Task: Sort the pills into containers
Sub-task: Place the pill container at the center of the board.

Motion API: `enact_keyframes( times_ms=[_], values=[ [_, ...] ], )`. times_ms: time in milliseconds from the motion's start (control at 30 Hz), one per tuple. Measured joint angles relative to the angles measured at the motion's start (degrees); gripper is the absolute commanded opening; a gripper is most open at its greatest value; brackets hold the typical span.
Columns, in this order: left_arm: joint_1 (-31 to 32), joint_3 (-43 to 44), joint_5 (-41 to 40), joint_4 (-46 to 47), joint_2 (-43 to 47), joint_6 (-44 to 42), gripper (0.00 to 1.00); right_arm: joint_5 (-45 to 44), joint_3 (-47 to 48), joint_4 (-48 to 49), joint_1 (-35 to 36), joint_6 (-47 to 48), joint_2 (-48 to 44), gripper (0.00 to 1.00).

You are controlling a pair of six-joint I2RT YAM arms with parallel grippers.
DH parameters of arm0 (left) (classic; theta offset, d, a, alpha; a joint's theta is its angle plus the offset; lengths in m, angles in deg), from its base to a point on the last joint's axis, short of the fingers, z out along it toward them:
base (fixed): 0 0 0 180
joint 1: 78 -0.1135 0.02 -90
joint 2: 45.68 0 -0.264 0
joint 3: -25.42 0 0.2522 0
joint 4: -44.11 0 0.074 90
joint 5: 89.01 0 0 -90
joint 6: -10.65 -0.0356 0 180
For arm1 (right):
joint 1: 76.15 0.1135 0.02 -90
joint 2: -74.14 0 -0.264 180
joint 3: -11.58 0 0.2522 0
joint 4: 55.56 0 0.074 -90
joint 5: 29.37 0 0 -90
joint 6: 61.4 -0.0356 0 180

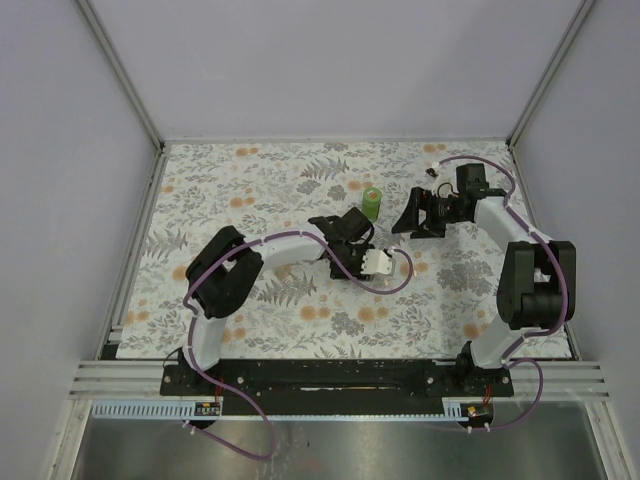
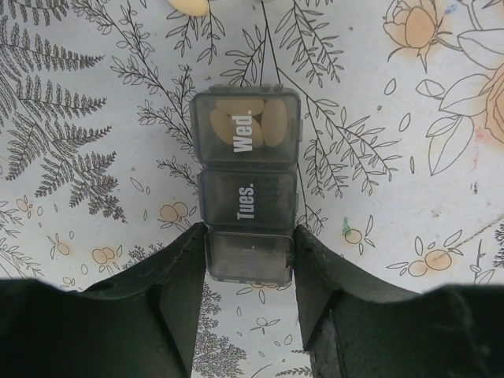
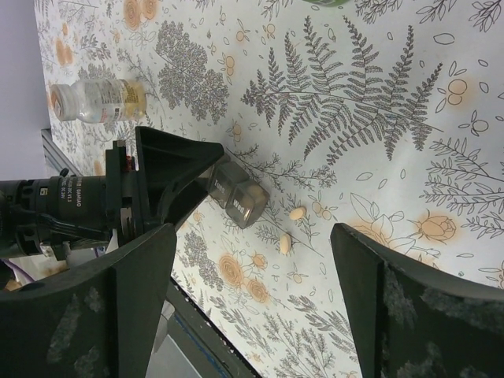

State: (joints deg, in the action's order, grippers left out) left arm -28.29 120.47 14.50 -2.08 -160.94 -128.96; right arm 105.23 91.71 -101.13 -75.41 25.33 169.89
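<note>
Visitor: Pills in one cell only, is that right? Where does the sorting stand?

Technician: Early, by my reading. The left hand point(image 2: 249, 244) is clamped on the near end cell of the pill organizer point(image 2: 247, 197), which lies flat on the tabletop point(image 2: 71, 236) and reaches straight out from its fingers. The "Wed." cell point(image 2: 246, 122), farthest from that hand, holds a few tan oval pills under its smoky lid.

Visitor: And the "Tues." cell point(image 2: 247, 203)?

Technician: It looks empty, though the dark lid makes that hard to confirm. The cell pinched between the fingers is too hidden to judge.

Visitor: What is left out?

Technician: At least two loose pills point(image 3: 297, 213) lie on the tabletop just past the organizer's far end, ahead of the left hand. The right hand point(image 1: 412, 218) hangs above the scene with its jaws spread wide and nothing between them.

Visitor: Other containers?

Technician: A green container point(image 1: 372, 203) stands just beyond the left hand, between the two hands. A clear bottle point(image 3: 98, 101) stands upright, well beyond the left hand as the right hand looks at it. Whether it has pills in it, I cannot tell. I judge most of the job is yet to be done.
</note>
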Motion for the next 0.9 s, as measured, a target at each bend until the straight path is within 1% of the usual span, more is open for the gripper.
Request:
enact_keyframes(
  times_ms=[200, 233, 300, 333, 433, 467, 500, 533, 667, 900],
  values=[
    [0.39, 0.04, -0.28, 0.13, -0.11, 0.07, 0.27, 0.07, 0.0, -0.59, -0.04, 0.02, 0.02, 0.9],
    [0.39, 0.07, -0.28, 0.13, -0.11, 0.09, 0.3, 0.13, 0.0, -0.63, -0.04, 0.02, 0.04, 0.9],
    [0.39, 0.07, -0.28, 0.13, -0.11, 0.17, 0.4, 0.57, 0.0, -0.63, -0.04, 0.02, 0.17, 0.9],
    [0.42, 0.07, -0.28, 0.13, -0.11, 0.22, 0.46, 0.72, 0.0, -0.63, -0.04, 0.02, 0.31, 0.9],
    [0.42, 0.07, -0.28, 0.15, -0.11, 0.57, 0.73, 1.16, 0.0, -0.63, -0.04, 0.02, 0.72, 0.9],
    [0.42, 0.11, -0.31, 0.37, -0.11, 0.61, 0.78, 1.29, 0.0, -0.63, -0.04, 0.02, 0.81, 0.9],
    [0.42, 0.24, -0.26, 0.57, -0.11, 0.66, 0.87, 1.4, 0.0, -0.66, -0.04, 0.02, 0.83, 0.9],
    [0.42, 0.33, -0.24, 0.85, -0.11, 1.05, 0.89, 1.46, 0.0, -0.63, -0.04, 0.02, 0.83, 0.9],
    [0.42, 0.35, 0.0, 1.16, -0.02, 1.66, 0.94, 1.55, 0.0, -0.63, -0.04, 0.02, 0.83, 0.9],
    [-0.15, -1.7, 0.63, 1.73, 1.57, 2.08, 0.94, 1.86, 0.0, -0.63, -1.77, 0.04, 0.83, 0.9]
  ],
)
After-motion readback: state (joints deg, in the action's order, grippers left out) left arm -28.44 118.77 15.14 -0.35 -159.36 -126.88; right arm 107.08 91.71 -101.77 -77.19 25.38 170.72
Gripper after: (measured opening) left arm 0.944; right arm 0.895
